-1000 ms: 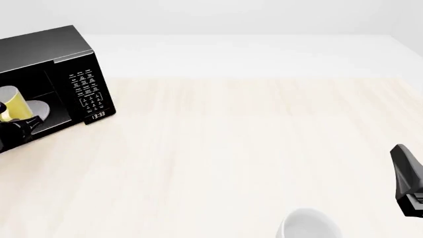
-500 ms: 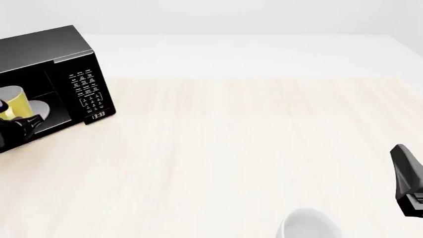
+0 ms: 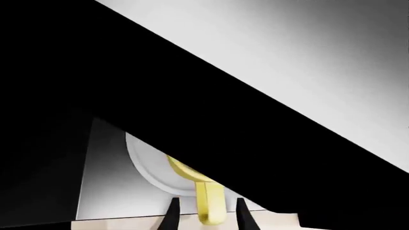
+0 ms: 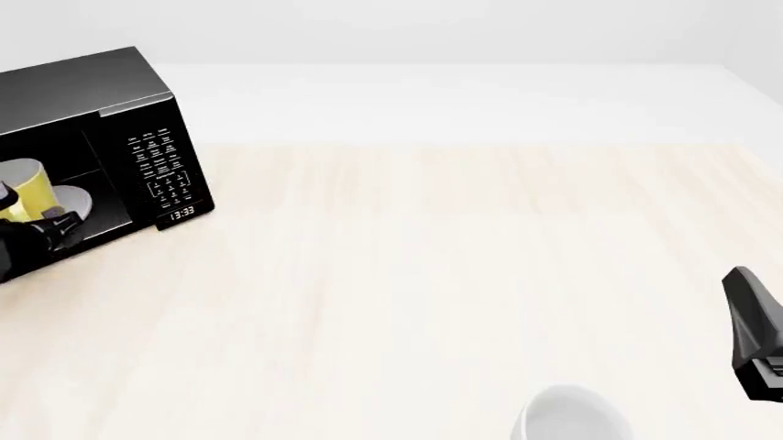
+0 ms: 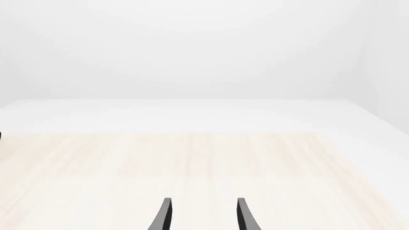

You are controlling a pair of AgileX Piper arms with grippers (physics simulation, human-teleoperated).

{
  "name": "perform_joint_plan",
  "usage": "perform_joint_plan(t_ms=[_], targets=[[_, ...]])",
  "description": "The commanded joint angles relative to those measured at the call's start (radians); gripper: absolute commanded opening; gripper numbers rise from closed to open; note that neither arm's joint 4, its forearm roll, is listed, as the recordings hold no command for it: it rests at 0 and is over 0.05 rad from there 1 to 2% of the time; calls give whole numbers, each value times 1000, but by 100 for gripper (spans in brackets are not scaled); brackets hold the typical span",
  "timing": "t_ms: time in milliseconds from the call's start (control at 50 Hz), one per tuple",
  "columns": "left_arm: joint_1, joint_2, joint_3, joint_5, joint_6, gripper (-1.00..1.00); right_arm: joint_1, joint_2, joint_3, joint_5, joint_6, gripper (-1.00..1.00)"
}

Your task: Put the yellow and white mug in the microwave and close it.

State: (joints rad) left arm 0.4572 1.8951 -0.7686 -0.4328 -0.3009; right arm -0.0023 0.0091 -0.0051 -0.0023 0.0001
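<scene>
**Mug inside open microwave, left claw at handle**

The small yellow mug with white interior (image 4: 27, 190) sits inside the large black boxy microwave (image 4: 116, 101), door open, over the white round turntable plate (image 4: 71, 200); the left gripper (image 3: 204, 215) has its black fingers (image 3: 171, 218) either side of the yellow loop handle (image 3: 210, 203), apparently gripping it; the right gripper (image 5: 202, 215) stands open and empty above the pale wooden table (image 4: 428, 275); a larger white mug (image 4: 569, 417) stands at the near edge.

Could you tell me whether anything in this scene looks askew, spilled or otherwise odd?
Nothing is spilled or damaged. The small yellow mug with the white interior is tilted rather than upright inside the open black microwave, above its white turntable plate, with the left gripper around its handle. The larger white mug stands apart.
</scene>
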Motion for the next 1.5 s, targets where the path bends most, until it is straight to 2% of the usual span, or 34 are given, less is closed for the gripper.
perform_joint_plan(t_ms=[20, 440, 640, 840, 1160, 1500], targets=[[22, -3, -30, 39, 34, 100, 1, -1, 1, 0, 0, 100], [9, -83, 94, -1, 44, 100, 0, -1, 1, 0, 0, 100], [6, -193, 194, -9, 53, 100, 1, -2, 1, 0, 0, 100], [-19, -305, 252, 3, 54, 100, 0, -2, 1, 0, 0, 100], [-32, -514, 331, 45, 75, 100, 1, -2, 1, 0, 0, 100], [-46, -703, 395, 97, 134, 100, 0, -2, 1, 0, 0, 100]])
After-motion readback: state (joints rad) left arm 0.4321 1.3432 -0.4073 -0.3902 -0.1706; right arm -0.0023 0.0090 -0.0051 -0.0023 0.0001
